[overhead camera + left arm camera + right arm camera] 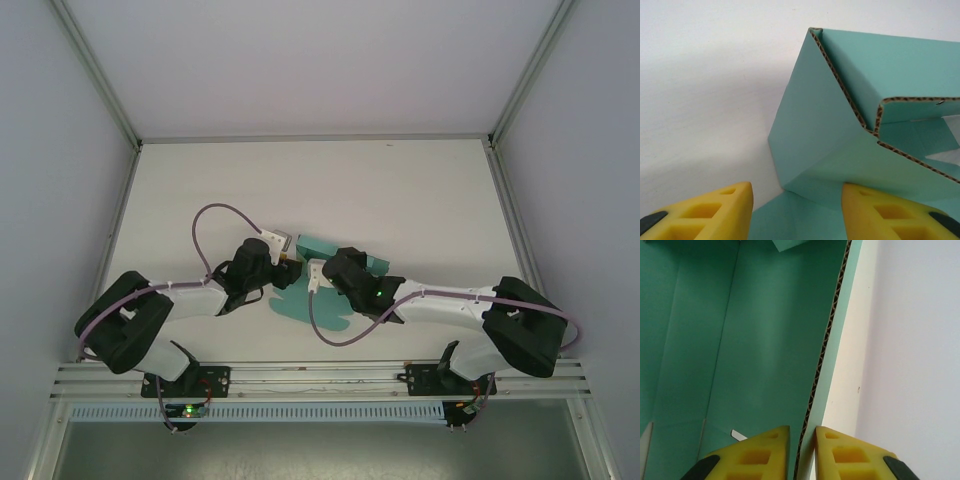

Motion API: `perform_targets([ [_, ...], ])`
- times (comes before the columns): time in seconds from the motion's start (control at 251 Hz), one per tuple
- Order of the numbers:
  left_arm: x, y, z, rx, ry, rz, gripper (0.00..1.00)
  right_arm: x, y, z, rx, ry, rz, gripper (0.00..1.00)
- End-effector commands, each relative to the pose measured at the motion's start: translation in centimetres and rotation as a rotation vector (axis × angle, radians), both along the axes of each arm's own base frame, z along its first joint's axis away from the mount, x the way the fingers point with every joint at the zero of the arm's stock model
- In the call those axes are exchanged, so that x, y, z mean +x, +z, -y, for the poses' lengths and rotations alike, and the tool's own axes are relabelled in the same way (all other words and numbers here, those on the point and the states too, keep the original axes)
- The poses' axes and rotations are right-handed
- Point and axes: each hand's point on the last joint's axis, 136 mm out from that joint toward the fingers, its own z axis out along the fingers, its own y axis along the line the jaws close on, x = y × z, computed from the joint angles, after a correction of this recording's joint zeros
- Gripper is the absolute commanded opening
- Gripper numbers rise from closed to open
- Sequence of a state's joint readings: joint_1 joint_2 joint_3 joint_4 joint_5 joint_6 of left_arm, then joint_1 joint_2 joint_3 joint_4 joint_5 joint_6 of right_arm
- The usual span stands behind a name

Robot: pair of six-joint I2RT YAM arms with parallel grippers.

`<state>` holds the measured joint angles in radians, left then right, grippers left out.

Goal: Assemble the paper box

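The paper box (316, 245) is teal-green corrugated card, partly folded, lying at the table's middle between both arms. In the left wrist view one folded corner of the box (815, 130) stands up, its brown fluted edge showing. My left gripper (796, 192) is open over the card's base. Its right finger (875, 210) sits against the foot of the raised wall, and its left finger is over bare table. In the right wrist view an upright wall of the box (765, 340) runs away from my right gripper (802, 432). Those jaws stand narrowly apart, one on each side of the wall's edge.
The white table (400, 190) stretches behind and to both sides of the box. Grey enclosure walls close it in on the left, right and back. An aluminium rail (320, 375) carrying the arm bases runs along the near edge.
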<state>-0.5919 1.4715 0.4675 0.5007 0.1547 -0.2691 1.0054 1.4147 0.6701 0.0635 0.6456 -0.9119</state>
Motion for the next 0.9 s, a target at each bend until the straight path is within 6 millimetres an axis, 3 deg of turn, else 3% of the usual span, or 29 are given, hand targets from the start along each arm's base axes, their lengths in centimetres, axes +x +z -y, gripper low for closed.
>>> perform_targets([
  [0.0,0.9,1.3,1.0,-0.027,-0.009,0.061,0.5,-2.3,-3.7,0.2,-0.044,0.034,-0.158,0.18],
  [0.275,1.3,0.9,0.8,-0.025,0.02,0.058,0.62,-3.1,-5.6,2.4,-0.141,-0.032,-0.097,0.0],
  [0.455,1.3,0.8,-0.9,-0.009,0.086,0.039,0.63,-3.9,-5.2,2.7,-0.139,-0.03,-0.065,0.0],
  [0.642,1.2,1.2,-3.0,-0.002,0.143,0.013,0.68,-3.5,-6.2,3.4,-0.231,-0.036,-0.003,0.0],
  [0.894,0.3,-1.1,-3.7,0.052,0.144,-0.066,0.68,-2.0,-6.2,3.6,-0.292,-0.034,0.162,0.0],
])
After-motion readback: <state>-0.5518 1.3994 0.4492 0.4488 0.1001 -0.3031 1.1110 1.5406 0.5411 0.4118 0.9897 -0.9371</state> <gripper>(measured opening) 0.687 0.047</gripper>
